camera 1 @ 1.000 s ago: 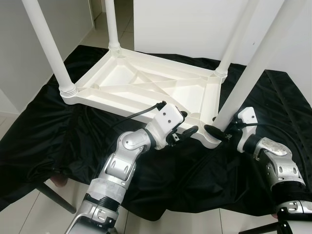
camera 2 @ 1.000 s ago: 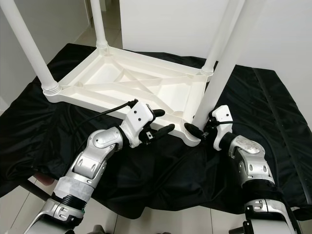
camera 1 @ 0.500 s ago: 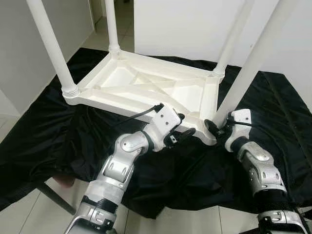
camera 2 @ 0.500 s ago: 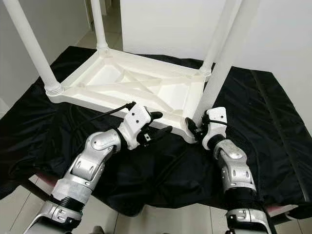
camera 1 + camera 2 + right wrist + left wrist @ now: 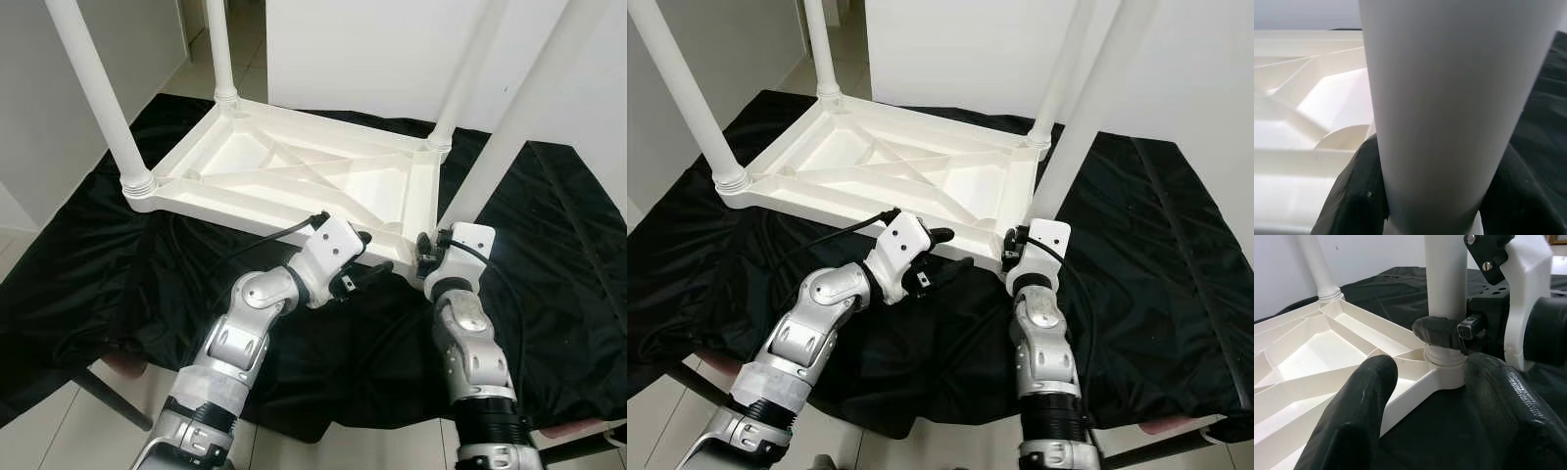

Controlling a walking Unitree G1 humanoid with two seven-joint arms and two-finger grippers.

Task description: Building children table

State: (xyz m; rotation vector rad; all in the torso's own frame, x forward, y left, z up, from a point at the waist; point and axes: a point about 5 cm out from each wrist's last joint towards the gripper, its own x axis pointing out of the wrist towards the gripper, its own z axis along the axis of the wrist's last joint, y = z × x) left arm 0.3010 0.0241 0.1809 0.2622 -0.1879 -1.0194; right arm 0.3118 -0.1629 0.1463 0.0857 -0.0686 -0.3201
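The upside-down white table (image 5: 294, 171) sits on the black cloth (image 5: 88, 274), legs up. Right gripper (image 5: 1442, 333) is clamped round the near-right leg (image 5: 509, 127) at its base, around 4 o'clock of the tabletop. Left gripper (image 5: 377, 266) is spread open beside that corner socket. Hollow plastic looks light, stiff and slick, so I'd grab low near the socket.

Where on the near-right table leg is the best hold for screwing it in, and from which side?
Low on the leg, just above its socket, from the robot's side: the round shaft is bare there, and the right pincer already clamps it there.
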